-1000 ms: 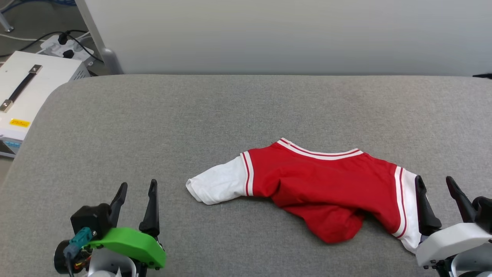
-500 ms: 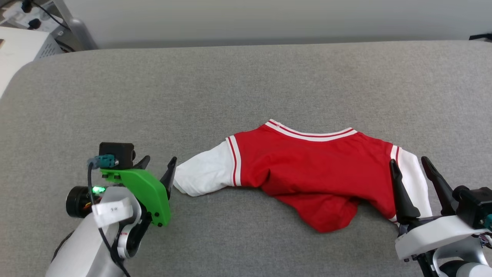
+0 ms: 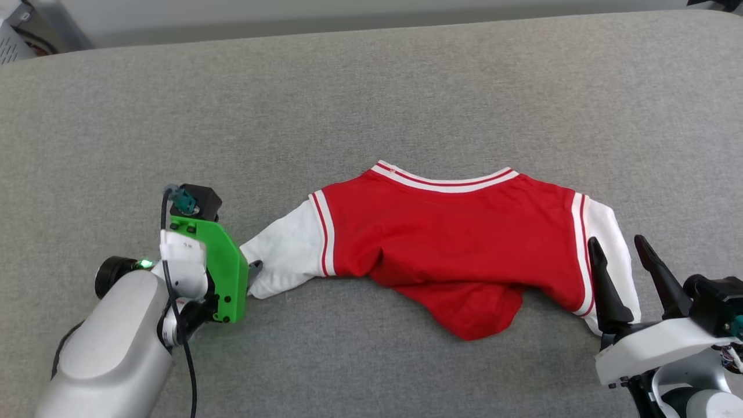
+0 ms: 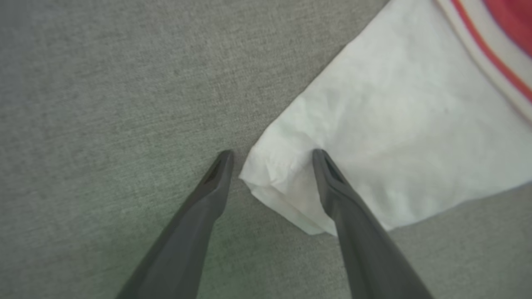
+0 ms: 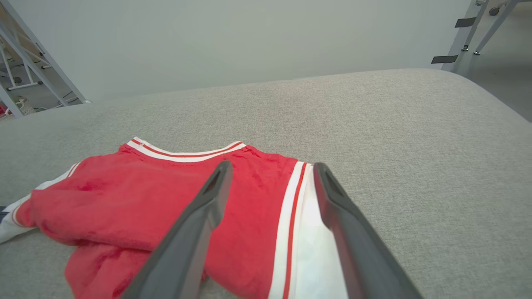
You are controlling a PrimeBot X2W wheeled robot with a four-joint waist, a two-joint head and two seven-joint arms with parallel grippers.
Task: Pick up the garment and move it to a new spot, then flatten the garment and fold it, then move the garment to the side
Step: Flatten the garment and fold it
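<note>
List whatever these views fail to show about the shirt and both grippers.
- Head view: the garment has its lower body bunched under itself, hiding hem and underside.
- Head view: the green mount covers most of the left gripper.
- Head view: the right gripper covers the sleeve end on that side.
- Left wrist view: whether the fingers touch the white sleeve cannot be told.

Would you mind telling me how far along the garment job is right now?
Nothing looks finished: the garment lies crumpled and unfolded on the grey cushion, its lower part bunched up. In hand: the left gripper, open, straddles the cuff corner of one white sleeve, and the right gripper, open, hovers over the other sleeve; neither has closed. Left to do: grasp, lift and move it, flatten, fold, then set it aside.
</note>
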